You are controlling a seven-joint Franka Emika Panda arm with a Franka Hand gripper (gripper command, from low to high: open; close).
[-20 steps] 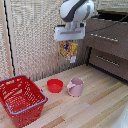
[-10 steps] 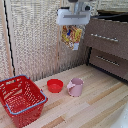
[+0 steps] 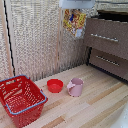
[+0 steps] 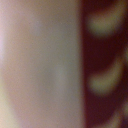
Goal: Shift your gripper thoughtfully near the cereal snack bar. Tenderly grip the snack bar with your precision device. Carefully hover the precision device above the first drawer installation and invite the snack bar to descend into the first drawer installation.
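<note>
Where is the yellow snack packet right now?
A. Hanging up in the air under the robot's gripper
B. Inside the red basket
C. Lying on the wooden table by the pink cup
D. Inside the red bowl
A. The cereal snack bar hangs high above the table, just beneath the gripper at the top edge, beside the drawer chest.

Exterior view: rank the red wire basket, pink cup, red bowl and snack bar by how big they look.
1. Red wire basket, clearly largest, though nearest the camera.
2. Snack bar and pink cup: look alike, not ranked.
3. Red bowl, smallest.
</note>
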